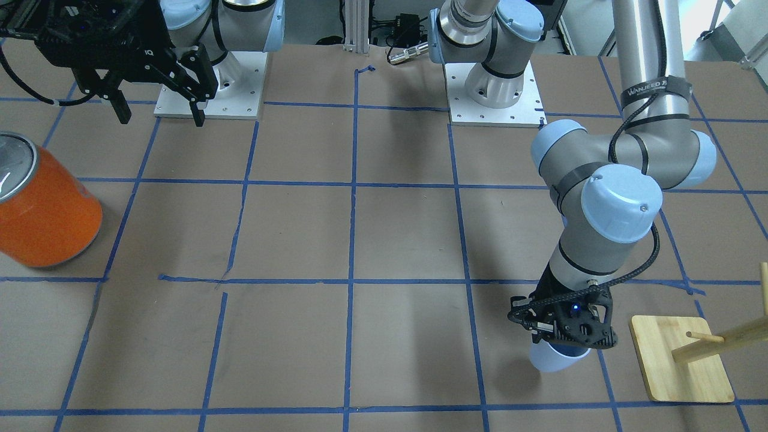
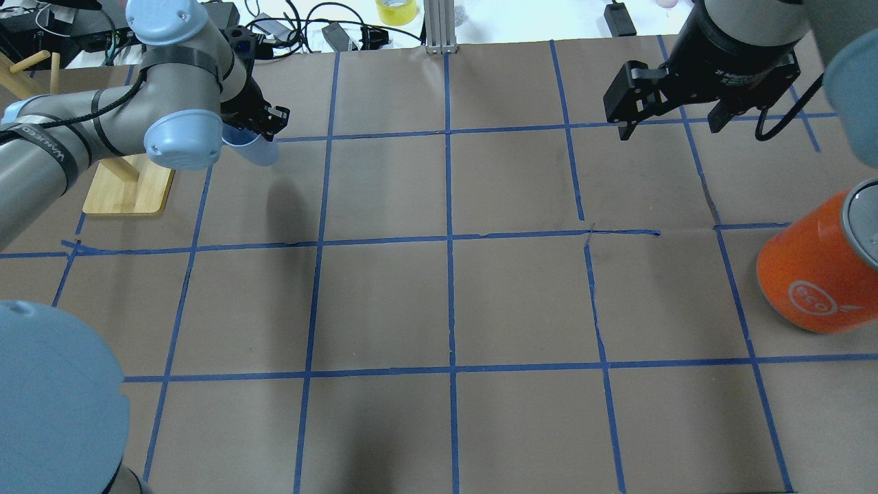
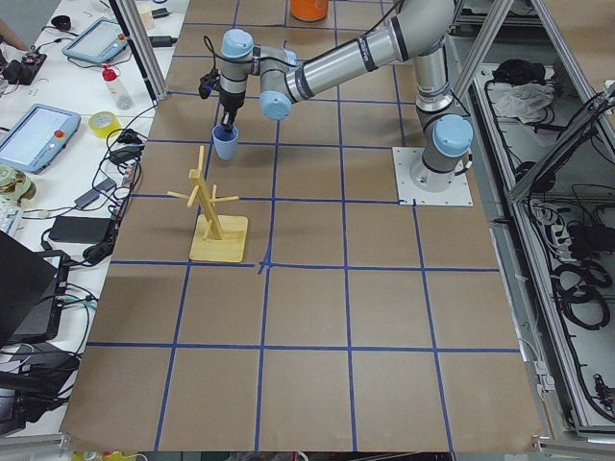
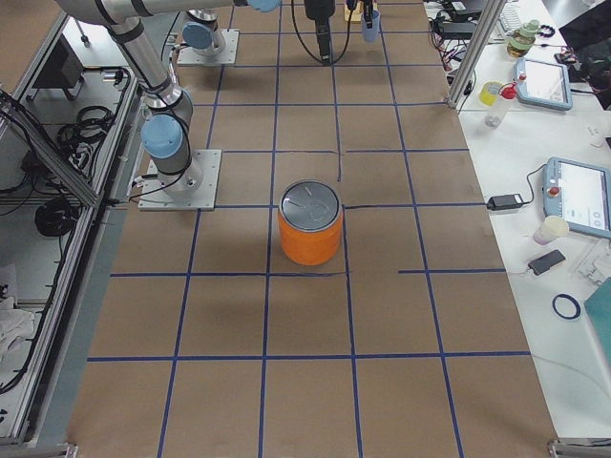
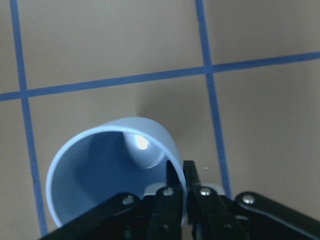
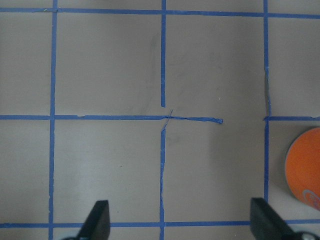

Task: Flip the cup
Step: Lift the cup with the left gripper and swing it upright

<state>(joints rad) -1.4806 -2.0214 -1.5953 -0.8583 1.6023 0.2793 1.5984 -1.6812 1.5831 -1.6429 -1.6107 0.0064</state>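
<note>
Front view: the left gripper (image 1: 562, 342) pinches the cup (image 1: 549, 362) by its rim, mouth upward, beside a wooden rack (image 1: 678, 360); the right gripper (image 1: 161, 115) hangs wide open; left wrist view: the rim pinch looks thin, so the turn is best made slowly, clear of the table (image 5: 125, 40); overhead: brown paper, blue tape grid, can (image 2: 816, 274) well apart, cables (image 2: 322, 27) beyond.
</note>
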